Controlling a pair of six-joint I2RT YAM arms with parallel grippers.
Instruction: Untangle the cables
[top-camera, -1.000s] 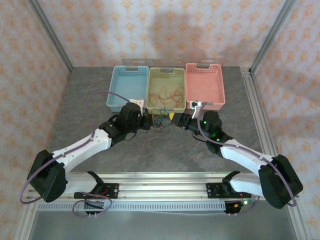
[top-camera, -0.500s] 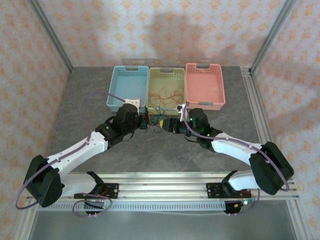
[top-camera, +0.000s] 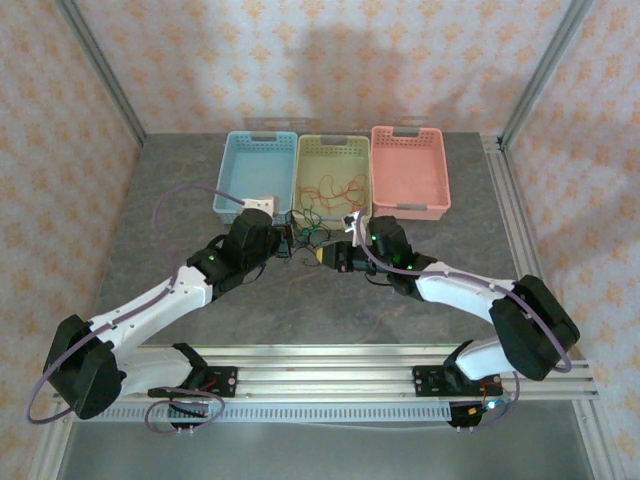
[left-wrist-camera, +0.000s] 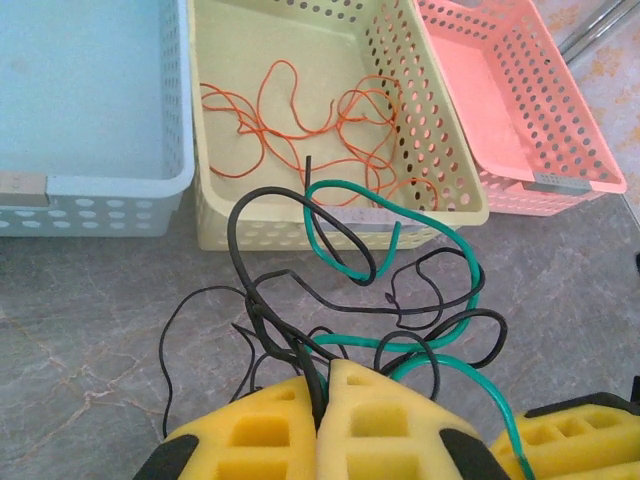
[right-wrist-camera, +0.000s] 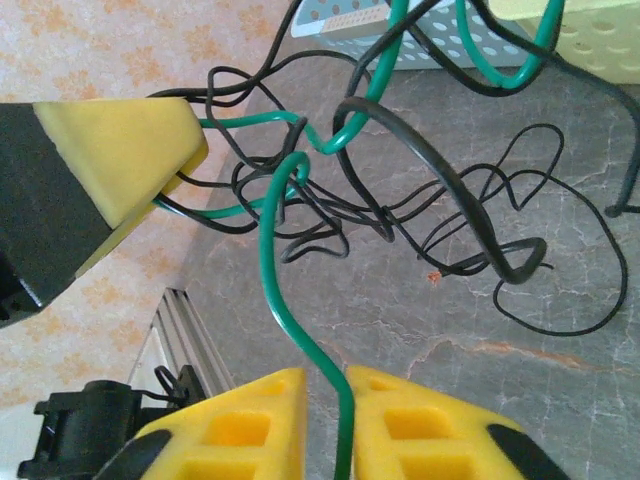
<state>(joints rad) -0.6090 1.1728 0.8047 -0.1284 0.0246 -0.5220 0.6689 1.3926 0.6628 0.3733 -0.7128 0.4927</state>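
Note:
A tangle of thin black cables (top-camera: 310, 232) and a green cable (left-wrist-camera: 350, 184) hangs just in front of the yellow basket (top-camera: 333, 141). My left gripper (left-wrist-camera: 322, 375) is shut on black strands (left-wrist-camera: 233, 228) of this tangle, with green running beside them. My right gripper (right-wrist-camera: 325, 378) is close by on the right, its jaws narrowly apart with the green cable (right-wrist-camera: 268, 250) passing between them and touching one finger. In the top view the left gripper (top-camera: 290, 243) and right gripper (top-camera: 325, 255) nearly meet. Orange-red cable (left-wrist-camera: 300, 115) lies loose inside the yellow basket.
A blue basket (top-camera: 255, 137) stands left of the yellow one and a pink basket (top-camera: 408, 132) to its right, all along the back of the grey table. Aluminium rails (top-camera: 320, 358) run along the near edge.
My right gripper has swung left toward the tangle and now sits beside my left gripper. The left gripper shifted slightly forward-left, still holding the black strands.

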